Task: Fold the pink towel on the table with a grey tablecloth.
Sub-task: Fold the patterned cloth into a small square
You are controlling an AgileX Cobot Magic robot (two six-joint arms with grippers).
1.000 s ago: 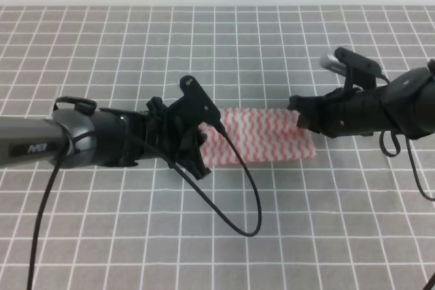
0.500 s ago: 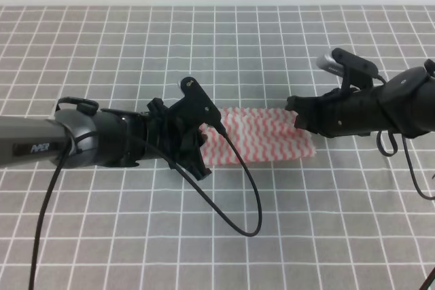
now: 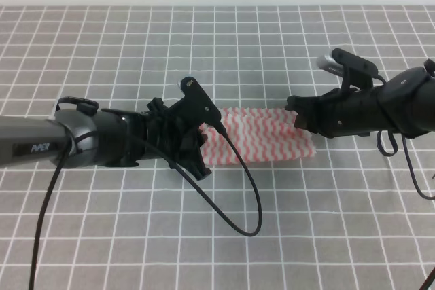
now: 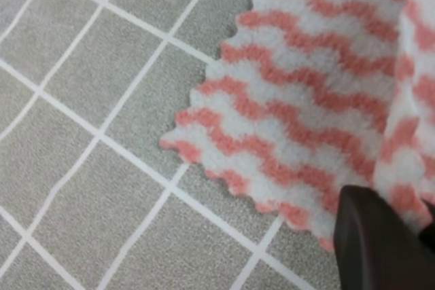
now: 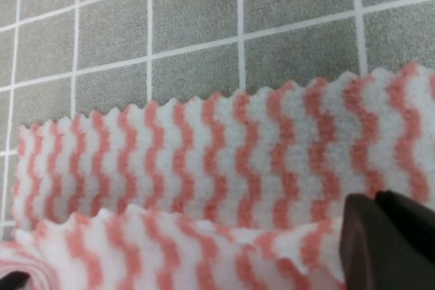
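Pink towel (image 3: 268, 142), striped in pink-and-white zigzags with pinked edges, lies as a narrow band on the table with a grey tablecloth (image 3: 224, 45), stretched between the two arms. The left gripper (image 3: 197, 142) sits over the towel's left end and the right gripper (image 3: 296, 115) at its right end. The wrist views show a dark fingertip against a raised fold of cloth at each end, so each gripper seems to have a pinch of towel, though how far the jaws stand apart cannot be told. The towel looks thin, soft and very light: it will drape, sag between the grips and wrinkle easily, with nothing breakable about it. Corners or short-edge ends look like the best places to hold, so the cloth hangs evenly for folding.
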